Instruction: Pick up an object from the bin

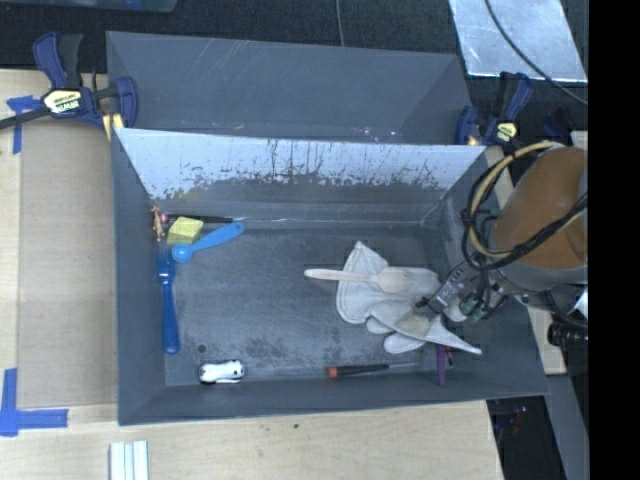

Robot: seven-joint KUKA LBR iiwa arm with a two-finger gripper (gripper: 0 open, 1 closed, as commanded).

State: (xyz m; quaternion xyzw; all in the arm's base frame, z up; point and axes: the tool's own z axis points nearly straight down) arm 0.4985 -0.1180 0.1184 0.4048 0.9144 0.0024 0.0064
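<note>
- Grey metal bin (300, 183), floor mostly bare; arm comes in from the right.
- Gripper (455, 305) sits low by the right wall, at the right edge of a cream glove (375, 293).
- Glove lies flat, right of centre.
- Can't tell whether the gripper is open or closed.
- Far left: yellow block (186, 230), blue spoon (205, 241), blue stick tool (167, 308).
- Near wall: white toy car (221, 372), dark pen (358, 370).

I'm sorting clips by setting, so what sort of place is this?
Probably a robotics lab's bin-picking test station: a grey metal bin, a cabled robot gripper by a white glove, and loose oddments like a blue spoon.
</note>
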